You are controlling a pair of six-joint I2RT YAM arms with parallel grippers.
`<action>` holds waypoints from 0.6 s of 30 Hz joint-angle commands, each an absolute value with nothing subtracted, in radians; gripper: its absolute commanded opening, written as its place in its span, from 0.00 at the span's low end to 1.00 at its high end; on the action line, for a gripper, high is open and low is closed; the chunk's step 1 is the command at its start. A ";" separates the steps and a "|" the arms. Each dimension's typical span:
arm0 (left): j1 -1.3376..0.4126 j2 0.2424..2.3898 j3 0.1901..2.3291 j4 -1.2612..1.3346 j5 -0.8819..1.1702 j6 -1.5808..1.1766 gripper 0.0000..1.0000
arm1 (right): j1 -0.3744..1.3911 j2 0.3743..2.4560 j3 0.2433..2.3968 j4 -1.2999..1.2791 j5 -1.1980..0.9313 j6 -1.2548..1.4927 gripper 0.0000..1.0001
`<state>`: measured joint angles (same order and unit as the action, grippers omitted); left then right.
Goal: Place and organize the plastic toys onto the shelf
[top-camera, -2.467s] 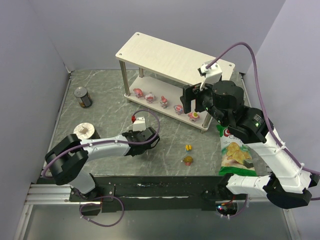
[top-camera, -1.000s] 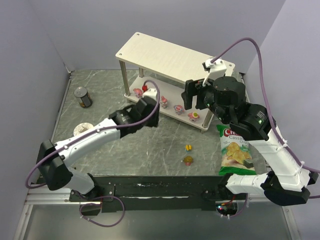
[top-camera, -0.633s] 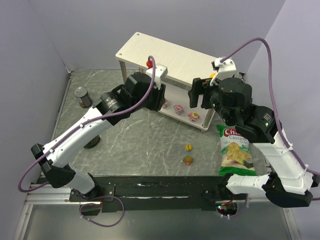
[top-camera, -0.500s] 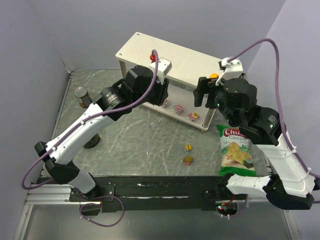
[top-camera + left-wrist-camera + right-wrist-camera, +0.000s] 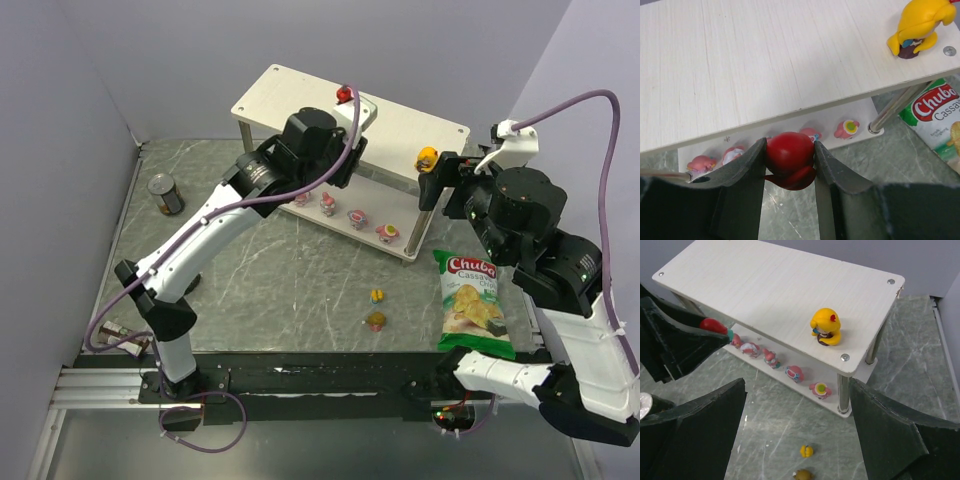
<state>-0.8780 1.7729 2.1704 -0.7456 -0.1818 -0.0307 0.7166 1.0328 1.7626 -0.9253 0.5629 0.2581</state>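
Nearest the arms, a green chips bag (image 5: 475, 305) was seen lying flat on the grey marbled table (image 5: 280, 280). Just to its left, two small toys were left on the bare tabletop close together. These were a brown one (image 5: 375, 321) and, just behind it, a yellow-and-blue one (image 5: 376, 295).

Farther back, the shelf (image 5: 300, 95) was shown as two pale wooden boards joined by silver posts. On its lower board, five pink-and-white toys (image 5: 794, 373) were lined up in a row along the front edge, standing apart from one another. The leftmost was partly hidden in the right wrist view. On the upper board, a single yellow-haired figure (image 5: 825, 326) was stood near the right front corner, beside a screw head.

A glossy, rounded red toy (image 5: 790, 160) was clamped between the two dark fingers of the left gripper (image 5: 789, 145). It was held in the air by the front edge of the upper board and was not resting on it. The right gripper (image 5: 797, 385) was held wide apart and empty, in front of the shelf's right end. A metal can (image 5: 166, 195) was stood at the far left of the table.
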 commanded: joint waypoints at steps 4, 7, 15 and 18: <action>-0.873 1.841 2.270 -0.661 -0.235 0.043 0.05 | 0.703 1.019 1.755 -0.868 0.591 0.229 0.90; -0.868 1.864 2.292 -0.650 -0.230 0.041 0.06 | 0.698 1.025 1.756 -0.874 0.586 0.222 0.91; -0.844 1.899 2.299 -0.621 -0.207 0.025 0.09 | 0.681 1.026 1.758 -0.874 0.578 0.209 0.91; -0.836 1.907 2.299 -0.615 -0.203 0.021 0.12 | 0.673 1.029 1.755 -0.874 0.565 0.209 0.91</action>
<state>-0.8474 1.8946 2.2559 -0.6724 -0.2066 0.0181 0.6884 1.0306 1.7588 -0.9119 0.5632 0.2188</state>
